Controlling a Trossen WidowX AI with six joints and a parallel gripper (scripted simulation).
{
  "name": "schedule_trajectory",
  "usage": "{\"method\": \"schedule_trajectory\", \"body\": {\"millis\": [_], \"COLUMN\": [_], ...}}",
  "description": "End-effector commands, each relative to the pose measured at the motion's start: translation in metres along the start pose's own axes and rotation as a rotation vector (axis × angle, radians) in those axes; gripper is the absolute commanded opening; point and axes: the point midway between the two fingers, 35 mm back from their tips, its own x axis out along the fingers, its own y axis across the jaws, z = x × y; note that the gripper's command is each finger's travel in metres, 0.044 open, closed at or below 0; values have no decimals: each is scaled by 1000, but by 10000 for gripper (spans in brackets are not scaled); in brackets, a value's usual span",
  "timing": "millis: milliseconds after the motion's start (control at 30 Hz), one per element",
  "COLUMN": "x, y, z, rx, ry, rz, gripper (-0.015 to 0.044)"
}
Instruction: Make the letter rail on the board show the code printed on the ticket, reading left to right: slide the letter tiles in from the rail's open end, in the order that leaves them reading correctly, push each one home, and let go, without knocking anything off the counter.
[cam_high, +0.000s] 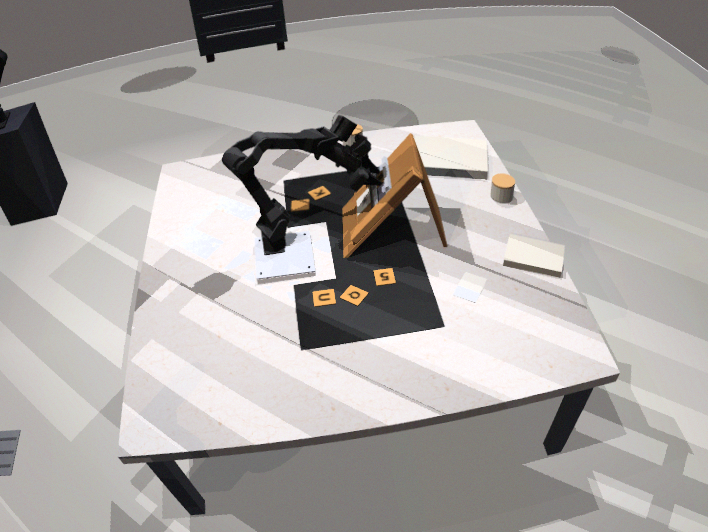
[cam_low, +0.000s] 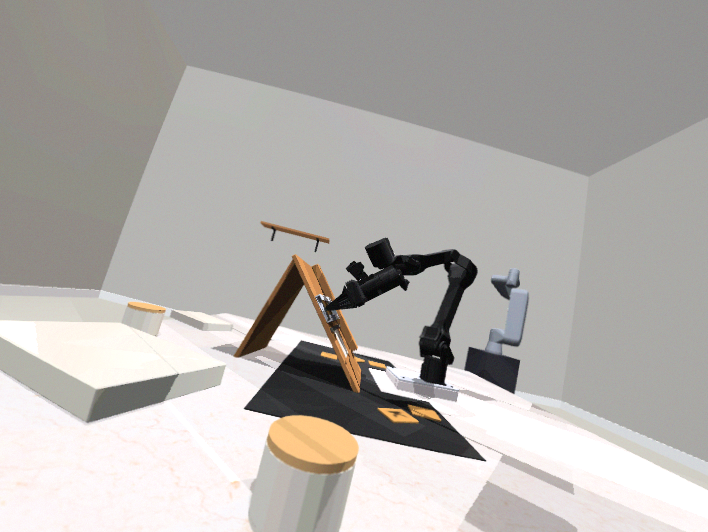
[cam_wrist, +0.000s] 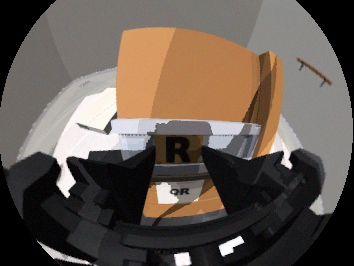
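Observation:
My gripper (cam_high: 380, 179) (cam_low: 328, 309) (cam_wrist: 178, 149) is shut on the R tile (cam_wrist: 178, 142), which sits upright at the pale rail (cam_wrist: 135, 127) on the sloping orange board (cam_high: 407, 149) (cam_low: 353, 377) (cam_wrist: 150, 75). Whether the tile touches the rail's end stop cannot be told. The ticket (cam_wrist: 167, 197) below the rail shows "QR" between the fingers. On the black mat (cam_high: 372, 327) (cam_low: 297, 380) lie a U tile (cam_high: 323, 297), a Q tile (cam_high: 354, 295) and a 5 tile (cam_high: 384, 276). Across the mat lie a tile (cam_high: 319, 192) with an X- or K-like mark and another tile (cam_high: 299, 204), its letter unreadable.
A lidded jar (cam_high: 502, 188) stands behind the board, between a large cream block (cam_high: 455, 157) and a smaller one (cam_high: 533, 254). A thin white card (cam_high: 469, 287) lies beside the mat. Another jar (cam_low: 303, 486) stands close to the exterior camera.

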Motion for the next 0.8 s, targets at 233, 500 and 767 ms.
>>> {"method": "schedule_trajectory", "body": {"millis": [233, 500, 767], "x": [-2, -2, -2], "y": [-8, -13, -18], "z": [3, 3, 3], "rx": [2, 2, 2], "ry": [-10, -10, -10], "rz": [5, 5, 4], "gripper": [0, 0, 0]}}
